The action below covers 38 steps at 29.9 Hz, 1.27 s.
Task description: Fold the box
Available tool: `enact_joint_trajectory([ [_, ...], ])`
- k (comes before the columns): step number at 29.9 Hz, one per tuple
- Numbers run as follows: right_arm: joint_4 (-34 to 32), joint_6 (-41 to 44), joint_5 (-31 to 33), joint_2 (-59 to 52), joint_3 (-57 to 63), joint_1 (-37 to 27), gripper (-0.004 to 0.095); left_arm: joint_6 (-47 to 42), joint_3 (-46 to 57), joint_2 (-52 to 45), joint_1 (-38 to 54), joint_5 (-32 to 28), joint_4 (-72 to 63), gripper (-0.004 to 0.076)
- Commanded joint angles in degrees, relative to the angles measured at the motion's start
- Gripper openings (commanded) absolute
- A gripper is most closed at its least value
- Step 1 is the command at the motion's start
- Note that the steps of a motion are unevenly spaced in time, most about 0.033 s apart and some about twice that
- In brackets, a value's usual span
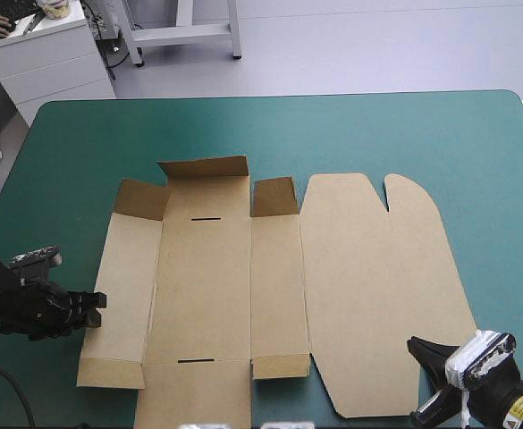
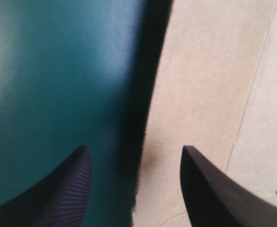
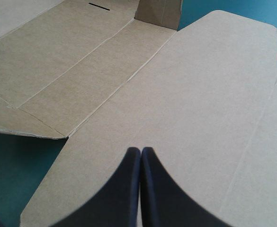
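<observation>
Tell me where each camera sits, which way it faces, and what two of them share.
High view: above and behind the robot, looking forward and down at the table and mostly flat box; left gripper at its left edge, right gripper at the near corner of the lid.
Left wrist view: above that wrist, looking down; open fingers straddle the box's left edge.
Right wrist view: above that wrist, looking across the lid; shut fingers show.
High and right wrist views share the raised corner flap.
</observation>
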Motion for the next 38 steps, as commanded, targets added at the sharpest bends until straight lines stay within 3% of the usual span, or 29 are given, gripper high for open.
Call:
enact_joint_trajectory([
  [1,0.6,-0.6,-3.6,0.7,-1.4,-0.2,-0.002,3.8,-1.8,1.7,0.1,1.5,-5.9,0.0403],
  [15,0.6,-0.7,-3.6,0.7,-1.4,-0.2,-0.002,4.7,-1.8,1.9,0.1,-1.9,-11.1,0.0403],
  [32,0.6,-0.7,-3.6,0.7,-1.4,-0.2,-0.002,4.7,-1.8,8.4,-3.3,-0.8,-12.5,0.0403],
  [38,0.6,-0.7,-3.6,0.7,-1.4,-0.2,-0.002,6.0,-1.8,8.4,-4.0,3.2,-17.9,0.0403],
])
